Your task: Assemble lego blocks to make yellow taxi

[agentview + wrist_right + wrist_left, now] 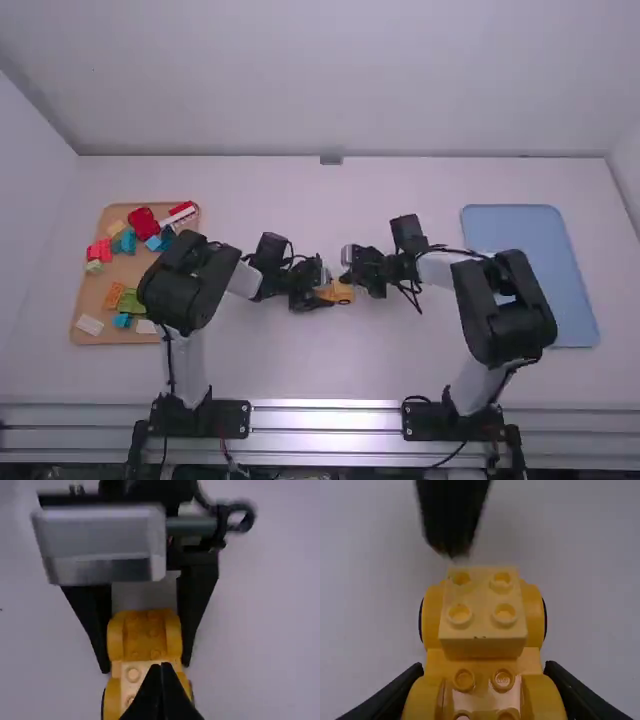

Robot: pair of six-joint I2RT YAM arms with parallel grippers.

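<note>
In the high view my left gripper and my right gripper meet mid-table at a small yellow car. The left wrist view has my left gripper closed around the sides of the yellow car base. A pale yellow four-stud block sits on it, between the far pair of rounded wheel parts. Close to that block hangs the blurred dark tip of my right gripper. My right gripper has its fingertips together, over the pale block, in the right wrist view.
A brown tray with red, blue, green, orange and white blocks stands at the left, partly behind the left arm. A blue tray lies at the right, beside the right arm. Both arms reach inward low over the table.
</note>
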